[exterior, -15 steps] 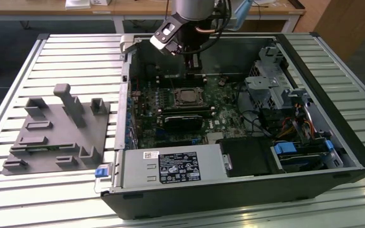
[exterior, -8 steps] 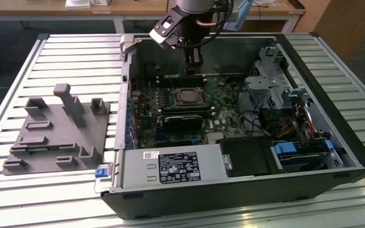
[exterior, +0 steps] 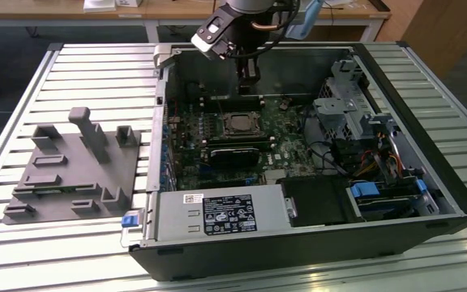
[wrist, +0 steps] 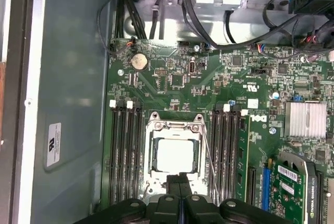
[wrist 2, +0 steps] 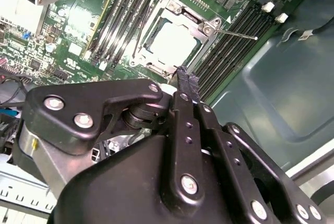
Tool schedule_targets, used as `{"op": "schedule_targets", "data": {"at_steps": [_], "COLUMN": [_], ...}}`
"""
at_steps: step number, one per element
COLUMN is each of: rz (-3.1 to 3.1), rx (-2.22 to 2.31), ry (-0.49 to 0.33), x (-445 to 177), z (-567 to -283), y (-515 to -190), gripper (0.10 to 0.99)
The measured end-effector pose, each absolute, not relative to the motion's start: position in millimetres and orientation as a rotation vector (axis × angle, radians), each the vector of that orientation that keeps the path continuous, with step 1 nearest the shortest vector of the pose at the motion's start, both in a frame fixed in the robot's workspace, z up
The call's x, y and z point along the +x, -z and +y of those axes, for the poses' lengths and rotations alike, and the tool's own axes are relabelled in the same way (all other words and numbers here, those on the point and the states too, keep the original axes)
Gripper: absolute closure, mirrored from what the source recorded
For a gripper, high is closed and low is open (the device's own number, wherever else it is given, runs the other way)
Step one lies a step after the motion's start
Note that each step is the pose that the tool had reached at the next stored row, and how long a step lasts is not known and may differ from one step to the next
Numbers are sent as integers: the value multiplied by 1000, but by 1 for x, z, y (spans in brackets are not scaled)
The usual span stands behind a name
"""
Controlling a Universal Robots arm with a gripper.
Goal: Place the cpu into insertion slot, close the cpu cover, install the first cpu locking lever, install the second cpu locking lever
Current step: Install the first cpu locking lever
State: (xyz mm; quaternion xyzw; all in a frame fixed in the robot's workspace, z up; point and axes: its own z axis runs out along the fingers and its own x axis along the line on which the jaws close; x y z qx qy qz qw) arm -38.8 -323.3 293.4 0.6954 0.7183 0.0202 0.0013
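Fingers (wrist: 174,185) pressed together, holding nothing, tips close by the insertion slot (wrist: 152,153). The cpu (wrist: 175,154) is seated in that slot, with the cpu cover (wrist: 175,126) lying flat over it. The second wrist view shows a thin locking lever (wrist 2: 236,34) sticking out sideways from the slot. The exterior view adds the computer case (exterior: 298,249) around the slot and a grey fixture (exterior: 71,170) on the desk (exterior: 71,73).

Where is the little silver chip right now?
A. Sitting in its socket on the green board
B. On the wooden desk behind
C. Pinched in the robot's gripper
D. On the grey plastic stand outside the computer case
A: in the first wrist view the cpu lies flat on the green board, framed by the cpu cover, and the gripper beside it is shut with nothing between its fingers.
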Motion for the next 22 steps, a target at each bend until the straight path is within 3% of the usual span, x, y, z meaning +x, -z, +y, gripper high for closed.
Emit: {"op": "schedule_targets", "data": {"at_steps": [22], "rz": [2610], "rx": [1756], "ry": [-63], "x": [-39], "z": [-323], "y": [-294], "gripper": [980]}}
